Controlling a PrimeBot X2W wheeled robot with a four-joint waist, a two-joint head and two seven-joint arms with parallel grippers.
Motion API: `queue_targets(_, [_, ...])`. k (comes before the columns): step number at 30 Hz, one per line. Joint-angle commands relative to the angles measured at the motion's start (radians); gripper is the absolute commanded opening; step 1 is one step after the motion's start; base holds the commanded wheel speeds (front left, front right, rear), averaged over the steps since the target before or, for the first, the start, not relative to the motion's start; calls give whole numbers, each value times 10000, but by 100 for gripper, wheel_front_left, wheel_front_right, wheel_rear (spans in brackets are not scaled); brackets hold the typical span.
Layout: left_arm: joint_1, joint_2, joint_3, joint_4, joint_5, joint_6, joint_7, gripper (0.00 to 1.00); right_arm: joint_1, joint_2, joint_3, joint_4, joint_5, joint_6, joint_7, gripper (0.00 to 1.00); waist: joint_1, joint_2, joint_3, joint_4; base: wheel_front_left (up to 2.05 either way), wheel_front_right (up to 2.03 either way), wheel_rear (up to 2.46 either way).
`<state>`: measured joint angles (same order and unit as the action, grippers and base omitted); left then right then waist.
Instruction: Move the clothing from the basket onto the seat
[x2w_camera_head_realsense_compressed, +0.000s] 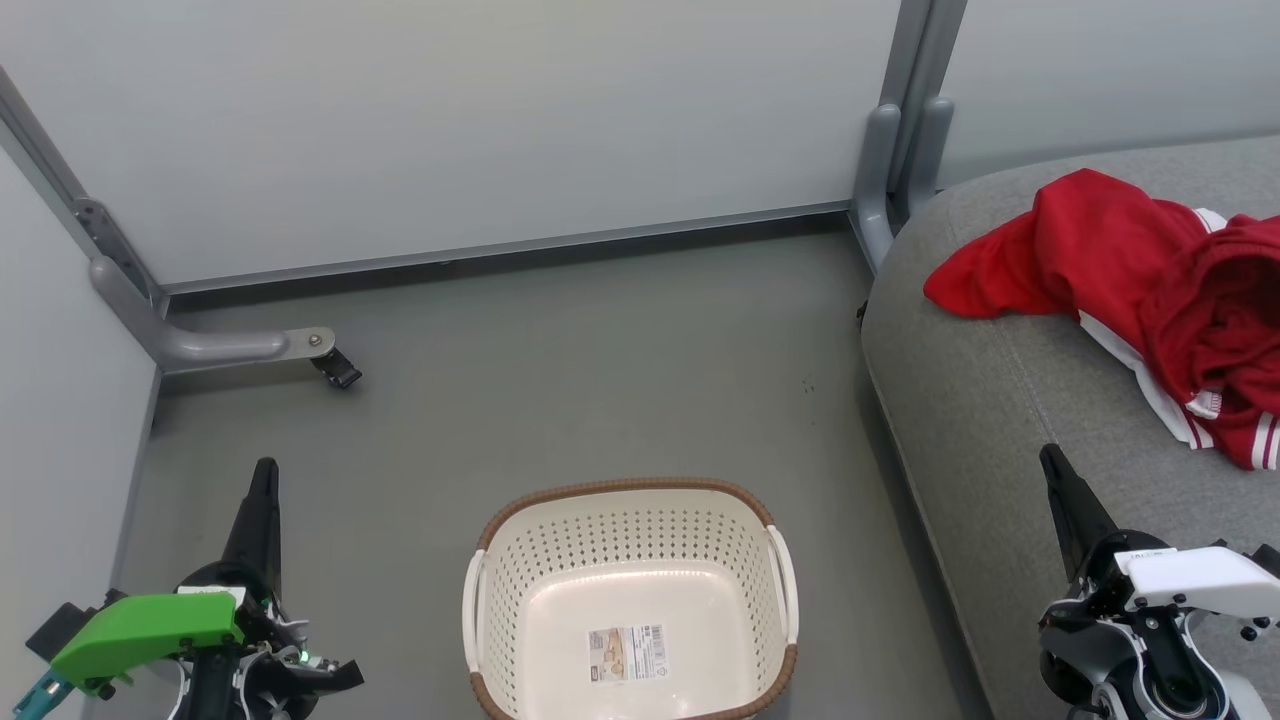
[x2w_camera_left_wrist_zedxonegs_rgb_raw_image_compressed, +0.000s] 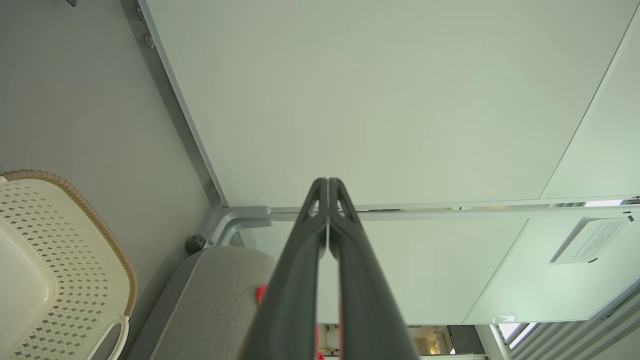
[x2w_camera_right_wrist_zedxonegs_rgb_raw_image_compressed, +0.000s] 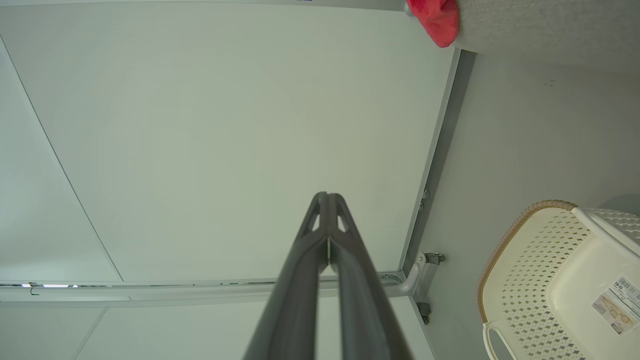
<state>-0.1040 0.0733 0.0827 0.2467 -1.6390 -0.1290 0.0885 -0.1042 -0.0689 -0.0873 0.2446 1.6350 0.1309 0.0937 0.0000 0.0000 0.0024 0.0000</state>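
Observation:
The red clothing with white stripe trim lies crumpled on the grey seat at the right. The cream basket with a brown rim stands on the floor at bottom centre, holding nothing but a small label. My left gripper is shut at lower left, beside the basket and apart from it. My right gripper is shut over the seat's front part, below the clothing and not touching it. In the left wrist view the shut left gripper points at a wall panel; the right gripper does likewise.
Pale partition panels close off the back and left, with grey metal feet on the floor at the left and a grey post by the seat's corner. Grey floor lies between the basket and the back wall.

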Motion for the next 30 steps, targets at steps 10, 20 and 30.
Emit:
queue_targets(10, [-119,-33,60,5,41,-48,64,0,-101,8,-58,26,-49,-3,41,0,0,0,-1,0,0,0,0])
queue_targets(20, [-123,-50,86,7,74,-48,75,0,-104,21,-83,27,-67,-3,72,0,0,0,-1,0,0,0,0])
queue_targets(30, [-126,-69,114,9,108,-48,107,0,-106,38,-106,26,-79,-3,95,0,0,0,-1,0,0,0,0])
